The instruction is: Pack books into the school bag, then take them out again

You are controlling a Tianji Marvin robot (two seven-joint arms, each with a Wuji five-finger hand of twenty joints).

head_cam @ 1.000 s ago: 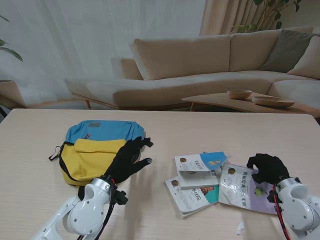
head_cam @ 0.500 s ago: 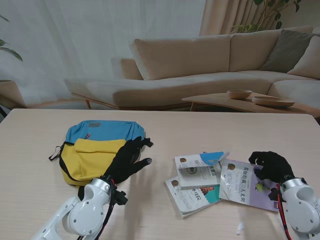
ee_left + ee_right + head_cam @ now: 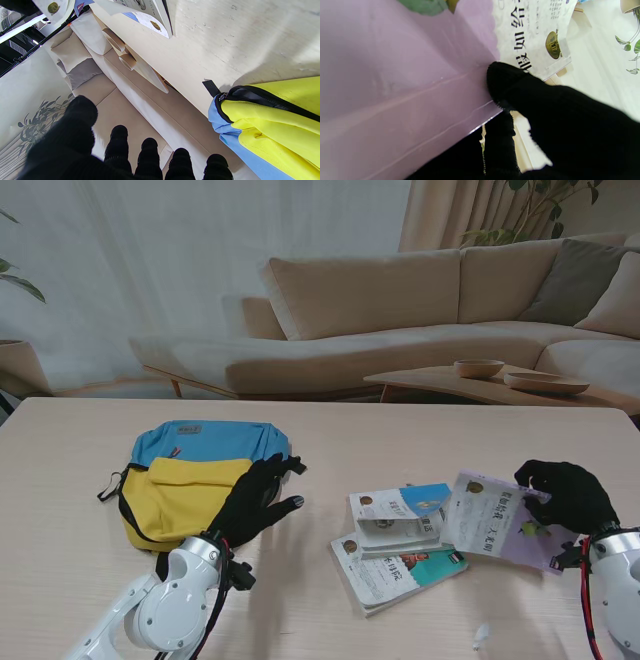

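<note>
Right hand [image 3: 568, 496]: black-gloved, clamped on the far right edge of the purple-and-white book [image 3: 497, 519], thumb pressed on the cover in the wrist view and fingers under it; the book looks tilted, its held edge raised off the table and its near corner close to the other books. Left hand [image 3: 256, 500]: black-gloved, released, fingers spread and holding nothing, poised just beside the right end of the bag. Table [image 3: 330, 420]: pale wood, bearing all items. School bag [image 3: 190, 480]: blue back panel, yellow front pocket, lying flat on the left half of the table; black zipper line visible in the left wrist view, whether the main compartment is open cannot be told. Blue-and-white book [image 3: 398, 517]: lying mid-table, resting partly on the book beneath. Teal-and-white book [image 3: 385, 569]: nearest to me, under the former. Small white scrap [image 3: 480, 636]: near the right forearm, unidentifiable. Status, judged: packing barely begun; no book is in the bag, one is in grasp, two lie untouched; all the loading and the whole unpacking remain.
</note>
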